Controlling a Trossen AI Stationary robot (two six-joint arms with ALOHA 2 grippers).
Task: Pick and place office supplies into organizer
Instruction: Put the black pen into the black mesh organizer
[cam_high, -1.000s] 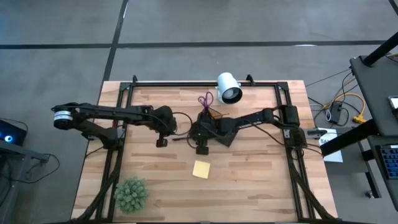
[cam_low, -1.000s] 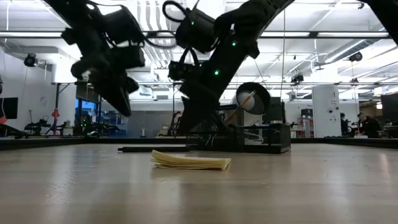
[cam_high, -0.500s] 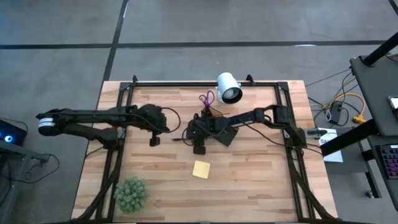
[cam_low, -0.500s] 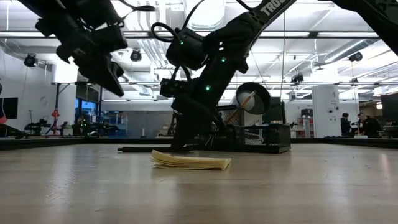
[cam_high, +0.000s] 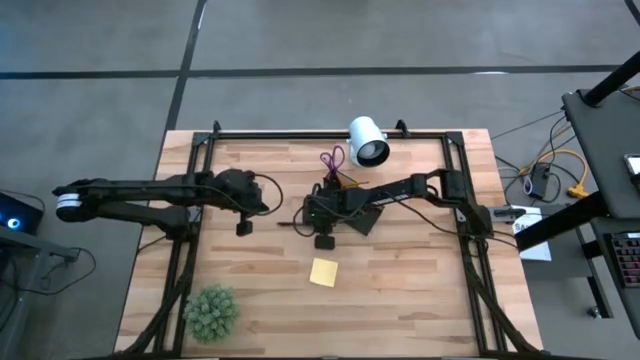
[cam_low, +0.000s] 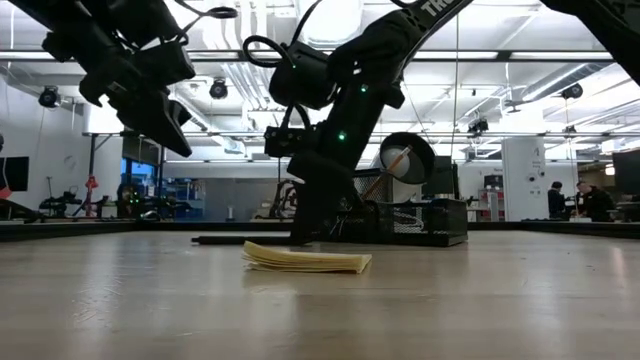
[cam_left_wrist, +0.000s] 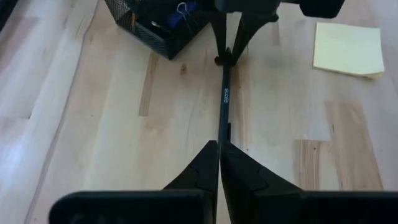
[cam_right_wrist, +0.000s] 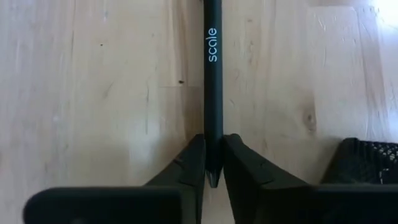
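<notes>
The slim black pen (cam_high: 292, 224) lies flat on the table, its length running left to right. My right gripper (cam_right_wrist: 213, 171) stands at the pen's right end and is shut on it. My left gripper (cam_left_wrist: 219, 165) is shut on nothing and hangs well above the table (cam_low: 165, 115), left of the pen. The yellow sticky pad (cam_high: 323, 272) lies flat nearer the front edge. The black organizer (cam_left_wrist: 155, 25) sits under my right arm, with purple scissors handles (cam_high: 331, 160) and an orange pencil (cam_low: 385, 172) sticking up from it. My right gripper pinches the pen's right end (cam_right_wrist: 213, 146) between its two fingers (cam_left_wrist: 225, 53). The fingers come from above, pointing down (cam_low: 300, 225), and stand across the pen. The pen lies level on the table, its free length (cam_left_wrist: 222, 106) reaching toward my left gripper.
A white cylindrical camera (cam_high: 367, 140) stands at the far edge behind the organizer. A fuzzy green plant ball (cam_high: 211, 312) sits at the near left corner. Bare wood lies around the sticky pad and along the table's right half (cam_high: 420, 280).
My left gripper has risen and drawn back toward the table's left edge, away from the pen. My right gripper has come down onto the pen's right end. The pen and the sticky pad have stayed where they were.
</notes>
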